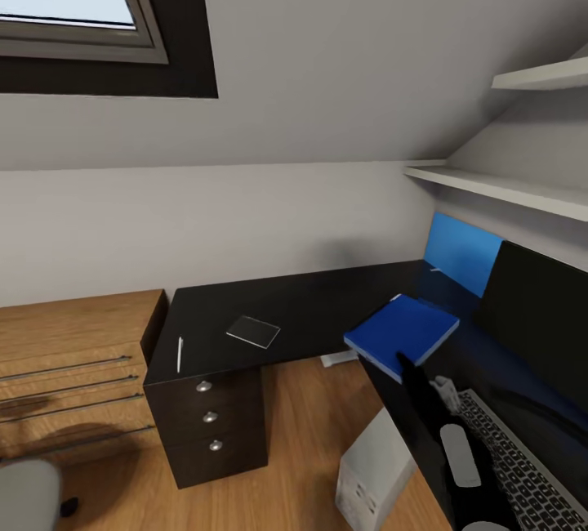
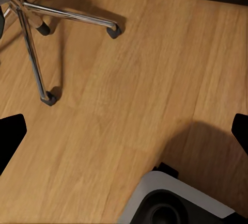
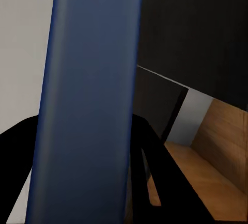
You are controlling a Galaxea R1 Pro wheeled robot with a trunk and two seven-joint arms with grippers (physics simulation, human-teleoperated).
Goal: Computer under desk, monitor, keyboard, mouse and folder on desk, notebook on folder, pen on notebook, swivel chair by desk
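- Right gripper (image 1: 406, 365), nearest the head cam, is clamped on near edge of blue folder (image 1: 403, 331); folder held roughly flat over desk (image 1: 302, 302) corner, beyond the keyboard (image 1: 523, 457).
- Monitor (image 1: 543, 335) stands right of it.
- Folder's long axis runs away from gripper toward back wall; R arm is the one to set it down, I'd judge.
- Notebook (image 1: 253, 330) and pen (image 1: 180, 354) lie well to the left on desk; computer (image 1: 371, 474) on floor.
- Left gripper (image 2: 124, 131): fingers spread, empty, over floor near swivel chair (image 2: 36, 33) base.
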